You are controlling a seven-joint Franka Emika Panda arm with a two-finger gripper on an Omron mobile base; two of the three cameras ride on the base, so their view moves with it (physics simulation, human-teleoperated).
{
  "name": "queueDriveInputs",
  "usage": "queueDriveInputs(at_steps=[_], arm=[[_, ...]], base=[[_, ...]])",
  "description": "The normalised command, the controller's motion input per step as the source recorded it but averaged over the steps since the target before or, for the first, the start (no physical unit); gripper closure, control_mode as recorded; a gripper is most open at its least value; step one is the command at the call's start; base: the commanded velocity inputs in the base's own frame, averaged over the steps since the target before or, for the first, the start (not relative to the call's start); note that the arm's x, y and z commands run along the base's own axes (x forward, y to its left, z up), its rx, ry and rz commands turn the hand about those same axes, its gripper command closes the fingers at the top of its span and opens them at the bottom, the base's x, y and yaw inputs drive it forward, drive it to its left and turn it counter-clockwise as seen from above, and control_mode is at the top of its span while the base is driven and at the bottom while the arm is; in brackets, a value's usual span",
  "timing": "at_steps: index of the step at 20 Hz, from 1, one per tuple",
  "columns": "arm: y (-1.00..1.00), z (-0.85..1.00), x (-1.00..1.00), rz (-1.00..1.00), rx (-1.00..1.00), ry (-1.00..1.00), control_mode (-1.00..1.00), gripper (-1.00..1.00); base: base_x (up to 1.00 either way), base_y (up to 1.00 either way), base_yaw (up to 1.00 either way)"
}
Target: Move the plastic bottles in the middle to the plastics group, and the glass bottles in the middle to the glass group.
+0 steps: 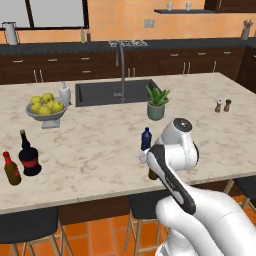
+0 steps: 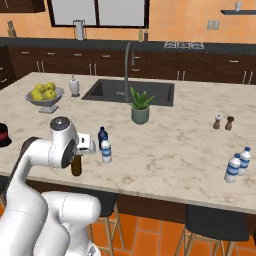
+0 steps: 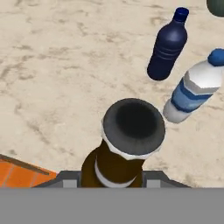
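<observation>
left base view: my gripper [image 1: 151,167] hangs over counter [image 1: 100,145] front edge, above olive-brown bottle [image 1: 152,173], mostly hidden by wrist. dark blue bottle [image 1: 146,138] just behind. glass group, black bottle [image 1: 29,155] and brown bottle [image 1: 12,169], near left front corner, well apart.

right base view: olive-brown bottle [image 2: 76,165] under hand at front edge; whitish bottle [image 2: 106,151] close beside.

hand view: olive-brown bottle [image 3: 120,153] between fingertips; whether fingers pinch it, cannot tell. risk: off-centre closing tips tall bottle off edge or into neighbours. no readable label.
</observation>
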Motion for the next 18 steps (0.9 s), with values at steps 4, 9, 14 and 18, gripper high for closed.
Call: queueDriveInputs(at_steps=[4,9,14,18], arm=[[1.0,0.42,-0.01,0.36,-0.02,0.0,-1.0,1.0],[1.0,0.6,0.0,0.3,-0.09,0.04,-1.0,1.0],[1.0,0.34,0.31,0.21,-0.06,0.0,-1.0,1.0],[1.0,0.07,0.46,0.21,-0.01,0.0,-1.0,1.0]], base=[[0.0,0.0,0.0],[0.0,0.0,0.0],[0.0,0.0,0.0],[0.0,0.0,0.0]])
